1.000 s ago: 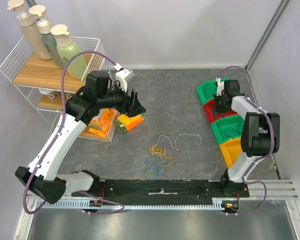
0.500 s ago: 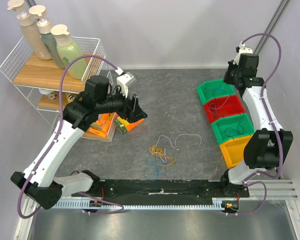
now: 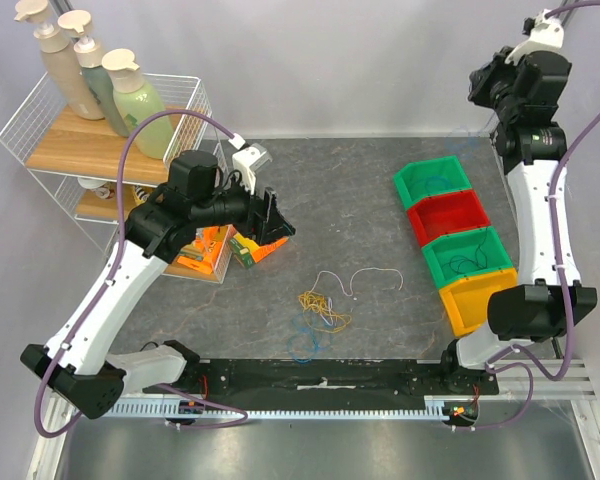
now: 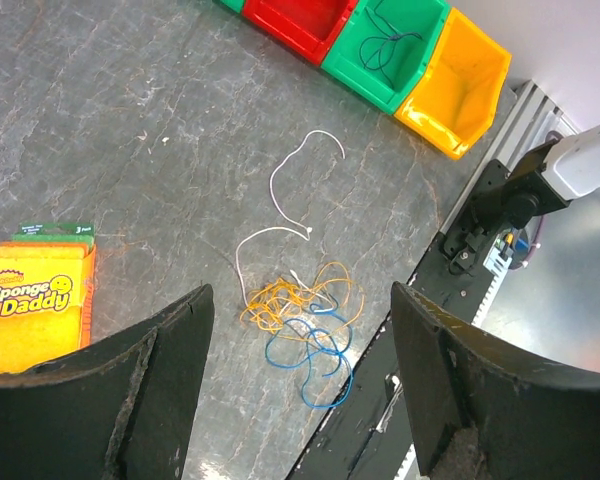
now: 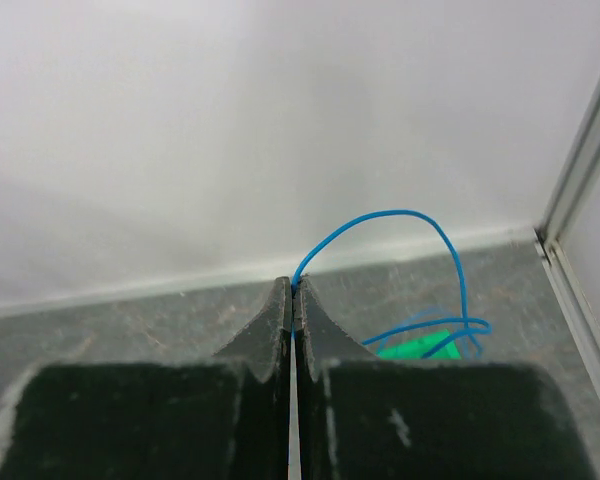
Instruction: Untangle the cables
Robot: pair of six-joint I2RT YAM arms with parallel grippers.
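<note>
Holds the left end effector (image 3: 273, 215) spread wide and empty above the bench (image 3: 360, 190), over the sponge packs (image 3: 256, 248). Looks down on the tangled yellow and blue cables (image 4: 300, 310) mid-bench, a white strand (image 4: 290, 190) touching them. Pinches a blue cable (image 5: 380, 214) in the right end effector (image 5: 293, 290), pressed together high above the bins (image 3: 450, 235), the loop trailing toward the far green bin (image 3: 405, 190).

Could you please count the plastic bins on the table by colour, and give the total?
Green bins: 2
Red bin: 1
Yellow bin: 1
Total: 4
</note>
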